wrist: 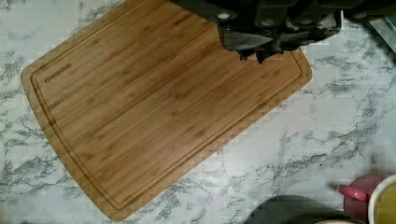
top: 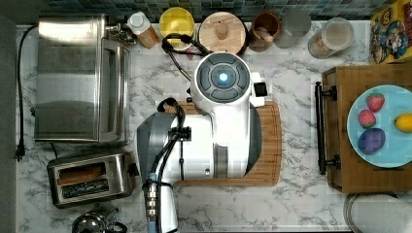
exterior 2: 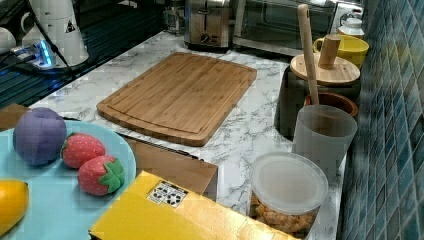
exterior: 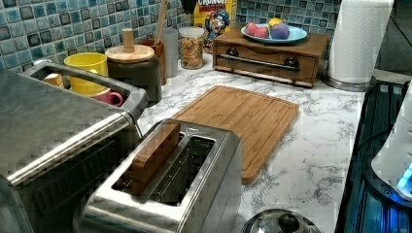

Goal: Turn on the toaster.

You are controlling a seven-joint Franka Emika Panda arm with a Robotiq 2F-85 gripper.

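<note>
**Arm above the cutting board, toaster untouched at the bench corner**

In the wrist view the dark gripper (wrist: 261, 51) hangs over one corner of the bamboo cutting board (wrist: 154, 107). The fingers are close together and nothing is between them, but whether they touch cannot be told. The board carries one burned-in word near its rim, which seems to read "OAKWARE".

In the top view the white arm (top: 223, 121) covers most of this board. The toaster (top: 90, 178) stands on the marble bench (top: 301, 204) at the top view's lower left, just below the large toaster oven (top: 77, 77) and well apart from the gripper. It is a small box of brushed steel with two long top slots. In the left view one slot holds a brown slice (exterior: 153, 155) and the other slot looks empty. In the right view its narrow end shows small dark controls.

Along the tiled wall stand one yellow mug (exterior: 87, 68), one dark jar with a wooden lid (exterior: 133, 60), one cereal jar (exterior 2: 287, 200) and one cereal box (exterior: 214, 14) on which "CRUNCH" can be read. One blue plate (exterior 2: 50, 210) holds two strawberries, one purple fruit and one lemon.
</note>
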